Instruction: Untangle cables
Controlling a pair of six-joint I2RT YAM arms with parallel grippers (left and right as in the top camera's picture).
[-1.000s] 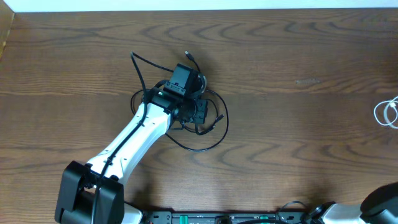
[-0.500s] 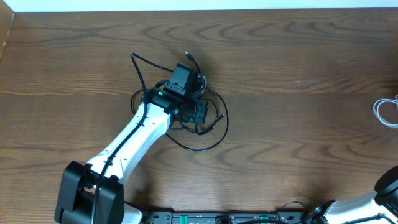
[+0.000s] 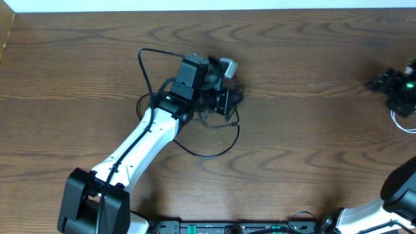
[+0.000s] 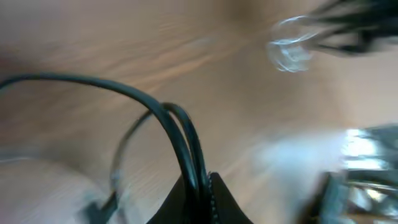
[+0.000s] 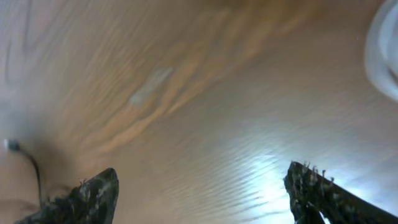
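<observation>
The black cable (image 3: 195, 151) loops on the wood under my left arm, one strand arching up to the far left. My left gripper (image 3: 224, 99) is shut on a doubled strand of the black cable (image 4: 186, 143), pinched at my left gripper (image 4: 202, 190). The white cable (image 3: 402, 120) lies coiled at the right table edge; it shows blurred as a white cable (image 4: 289, 50) in the left wrist view. My right gripper (image 3: 392, 84) hovers just beyond it, and in the right wrist view my right gripper (image 5: 205, 193) is open with only bare wood between its fingers; the white cable (image 5: 380, 56) curves at the upper right.
The wooden table (image 3: 312, 149) stretches between the two arms. A white wall edge (image 3: 208, 5) runs along the back. The left arm's base (image 3: 91, 205) stands at the front left.
My right gripper has come into view at the right edge above the white cable and has opened. My left gripper has swung up and right, dragging the black cable's loops with it.
</observation>
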